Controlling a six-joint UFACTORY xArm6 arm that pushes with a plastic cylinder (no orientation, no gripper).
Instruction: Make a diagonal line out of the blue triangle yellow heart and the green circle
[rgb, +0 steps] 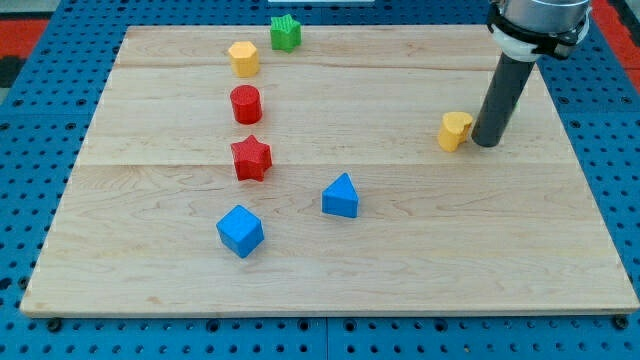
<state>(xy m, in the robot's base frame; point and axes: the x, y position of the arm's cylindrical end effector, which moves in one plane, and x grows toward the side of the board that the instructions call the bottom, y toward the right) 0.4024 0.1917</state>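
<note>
The blue triangle (341, 196) lies near the middle of the wooden board (400, 260), a little below centre. The yellow heart (455, 131) lies at the view's right. My tip (486, 143) stands just right of the yellow heart, touching it or nearly so. The only green block in view is a green star (285, 33) at the board's top edge. I see no green circle.
A yellow hexagon (243, 58), a red cylinder (246, 104) and a red star (251, 158) form a column at the view's left of centre. A blue cube (240, 231) lies below them, left of the blue triangle.
</note>
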